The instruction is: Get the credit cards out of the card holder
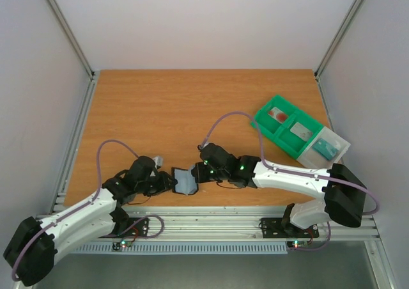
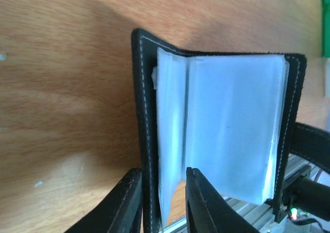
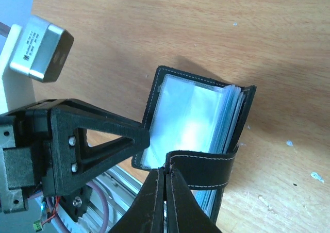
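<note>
Table [image 1: 192, 103] wood by the near edge lay under the card holder [image 1: 186, 181], spread open between both arms so its clear sleeves [image 2: 232, 135] faced up. The left gripper [image 2: 163, 179] was closing on one cover to anchor it, while the right gripper [image 3: 165, 176] was pinched shut on the snap tab [image 3: 202, 167], drawing the other cover wide. The credit cards, probably inside those sleeves, could not be made out singly.

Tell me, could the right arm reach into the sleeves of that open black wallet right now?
Probably not yet. The right arm has its jaws shut on the snap tab of the card holder, while the left arm is closing on its cover. The sleeves lie open, so only letting go stands in the way.
</note>
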